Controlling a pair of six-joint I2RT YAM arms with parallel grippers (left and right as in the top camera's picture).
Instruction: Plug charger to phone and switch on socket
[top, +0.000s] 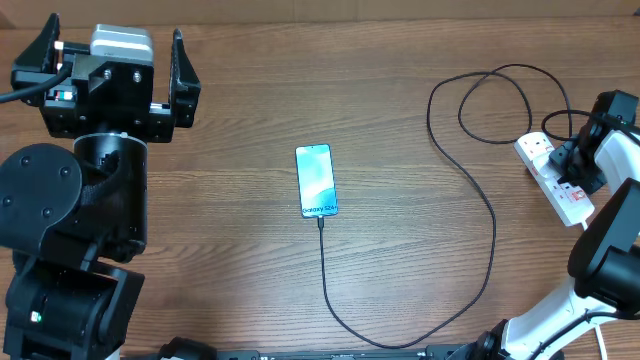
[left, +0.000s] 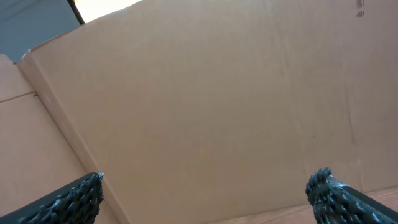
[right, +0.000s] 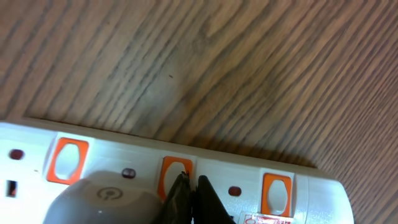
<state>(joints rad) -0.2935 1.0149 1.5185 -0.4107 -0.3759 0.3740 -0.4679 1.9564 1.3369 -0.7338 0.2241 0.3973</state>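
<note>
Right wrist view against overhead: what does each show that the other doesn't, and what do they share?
Only the right wrist view shows the right gripper shut, with its fingertips at the middle orange switch of the socket. Only overhead shows the lit phone and the charger running from its bottom edge. Both show the white socket on the wooden table.

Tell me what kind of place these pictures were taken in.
Probably a robotics test bench in a lab or workshop. The wood-grain table holds a staged set, a phone on its charger cable and a white power strip, and plain cardboard panels fill the left wrist view.
</note>
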